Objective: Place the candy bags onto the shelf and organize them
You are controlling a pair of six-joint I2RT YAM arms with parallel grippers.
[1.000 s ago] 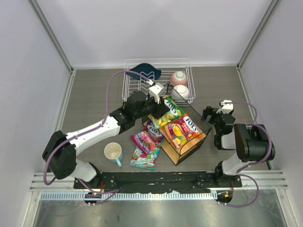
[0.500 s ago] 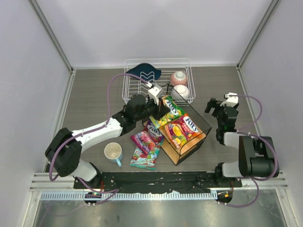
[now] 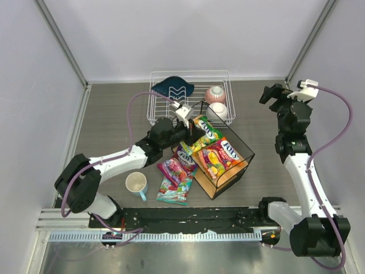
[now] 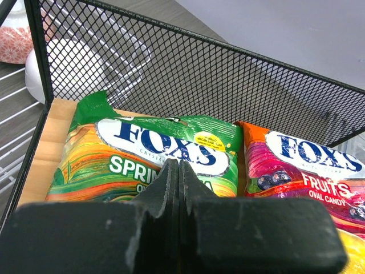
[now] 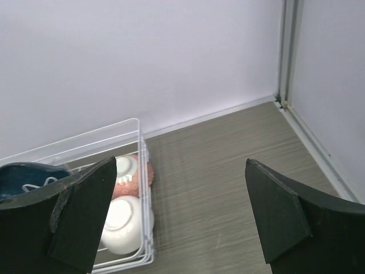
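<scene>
The shelf [image 3: 226,176], a black wire frame on a tan board, stands mid-table. Two candy bags lie on the board side by side: the green one [image 3: 203,135] [image 4: 114,154] and the orange-red one [image 3: 220,154] [image 4: 302,171]. A purple bag [image 3: 175,168] and a teal bag [image 3: 173,192] lie on the table just left of the shelf. My left gripper [image 3: 191,132] [image 4: 179,166] is shut with nothing in it, its tip at the near edge of the green bag. Raised at the far right, my right gripper [image 3: 275,95] [image 5: 179,171] is open and holds nothing.
A white wire dish rack [image 3: 191,73] [image 5: 140,171] at the back holds a dark blue bowl [image 3: 173,88], a pink bowl [image 3: 215,94] [image 5: 137,174] and a white bowl [image 3: 217,110] [image 5: 122,225]. A mug [image 3: 137,184] stands left of the loose bags. The shelf's mesh wall [image 4: 228,74] rises behind the bags.
My left gripper's jaws have closed with nothing in them and sunk slightly at the green bag. The right arm has lifted and swung from beside the shelf to the far right back corner.
</scene>
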